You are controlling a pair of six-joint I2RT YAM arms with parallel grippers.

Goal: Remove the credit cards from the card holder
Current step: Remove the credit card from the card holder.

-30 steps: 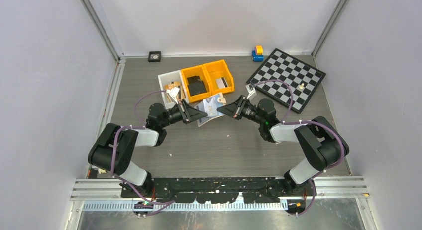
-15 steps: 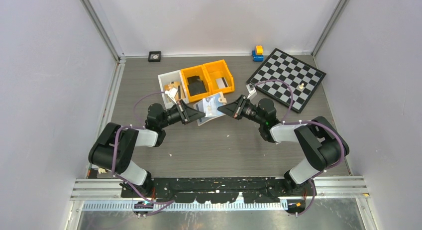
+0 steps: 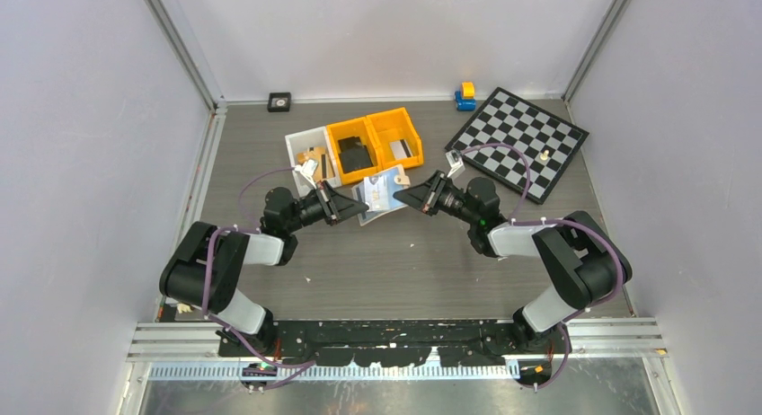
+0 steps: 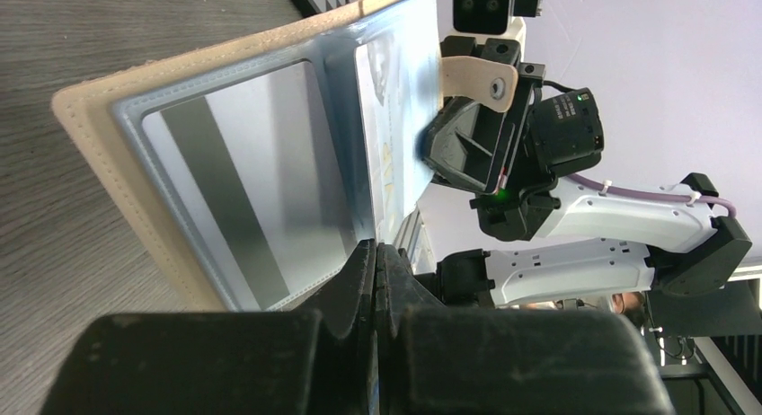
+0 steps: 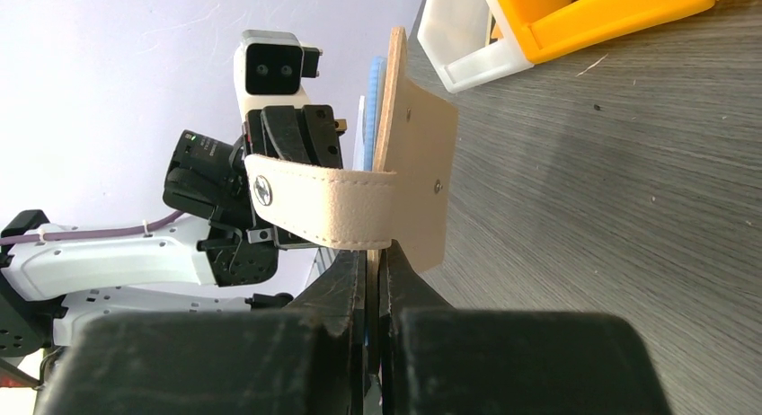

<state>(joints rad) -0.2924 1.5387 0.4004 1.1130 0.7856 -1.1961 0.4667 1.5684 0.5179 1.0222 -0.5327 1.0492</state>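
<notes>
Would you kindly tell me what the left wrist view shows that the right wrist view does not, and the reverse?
Only the left wrist view shows the card holder's open inside, with a silvery, dark-striped credit card in a see-through pocket, and the right gripper clamping its far edge.

Only the right wrist view shows the holder's plain beige outside, plus the white bin and the orange bin behind it.

Both show the holder and its snap strap, held by the right gripper, and the left gripper pinching a card, each gripper shut.

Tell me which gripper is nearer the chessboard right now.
Right. The right gripper clamps the card holder on the side facing the chessboard; the left gripper pinches a card sticking out at the holder's opposite edge, so the whole holder lies between it and the board.
</notes>
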